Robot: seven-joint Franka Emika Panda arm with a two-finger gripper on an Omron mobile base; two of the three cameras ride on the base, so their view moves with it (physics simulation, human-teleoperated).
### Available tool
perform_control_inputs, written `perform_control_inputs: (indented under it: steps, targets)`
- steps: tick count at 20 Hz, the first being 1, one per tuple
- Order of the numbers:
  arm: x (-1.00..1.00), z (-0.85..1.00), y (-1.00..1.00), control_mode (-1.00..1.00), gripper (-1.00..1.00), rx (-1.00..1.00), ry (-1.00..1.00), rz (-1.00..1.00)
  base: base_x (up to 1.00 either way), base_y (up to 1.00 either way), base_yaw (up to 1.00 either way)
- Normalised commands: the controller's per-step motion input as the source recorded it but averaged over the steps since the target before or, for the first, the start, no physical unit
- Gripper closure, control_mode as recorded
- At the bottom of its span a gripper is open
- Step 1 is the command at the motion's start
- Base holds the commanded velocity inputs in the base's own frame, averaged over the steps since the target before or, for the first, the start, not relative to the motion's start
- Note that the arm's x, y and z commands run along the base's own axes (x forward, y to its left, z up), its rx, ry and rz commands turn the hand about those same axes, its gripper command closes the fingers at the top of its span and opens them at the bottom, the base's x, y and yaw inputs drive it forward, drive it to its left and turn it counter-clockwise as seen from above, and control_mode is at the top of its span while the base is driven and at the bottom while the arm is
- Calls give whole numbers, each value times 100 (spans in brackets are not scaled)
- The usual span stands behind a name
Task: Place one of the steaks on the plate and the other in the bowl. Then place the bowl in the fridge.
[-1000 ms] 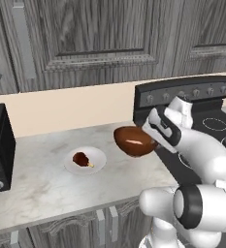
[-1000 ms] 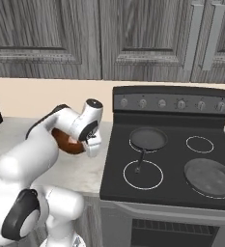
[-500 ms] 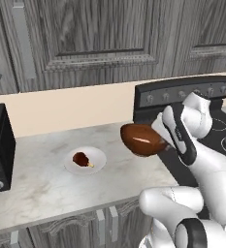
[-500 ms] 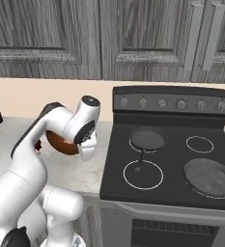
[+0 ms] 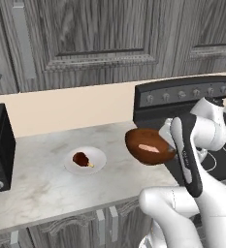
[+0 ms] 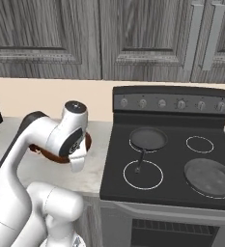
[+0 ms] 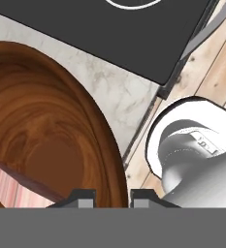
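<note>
Glossy reddish-brown bowl [image 5: 148,146], pale pink steak [image 5: 148,147], white plate [image 5: 97,162], grey-veined counter [image 5: 37,184].

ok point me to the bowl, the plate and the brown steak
bowl [image 5: 148,147]: left base view, on its inner wall beside the pink steak.
plate [image 5: 98,158]: left base view, on the bare white right part of it.
brown steak [image 5: 80,158]: left base view, on the dark lump's middle.

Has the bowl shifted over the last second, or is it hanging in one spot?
Yes. In the left base view the bowl, clamped in the gripper, has swung right, away from the plate and toward the stove.
</note>
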Motion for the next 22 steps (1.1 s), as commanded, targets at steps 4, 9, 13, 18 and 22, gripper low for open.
perform_control_inputs:
  steps: [4, 9, 13, 18, 22]
  targets:
    - [-5, 8, -3, -100, 100, -4, -2, 0, 0, 0, 0]
    - [0, -2, -1, -100, 100, 0, 0, 0, 0, 0, 0]
    - [-3, 0, 3, 100, 100, 0, 0, 0, -8, 6, 0]
    - [0, 0, 0, 100, 100, 0, 0, 0, -71, 47, 14]
    - [0, 0, 0, 100, 100, 0, 0, 0, -88, 80, 37]
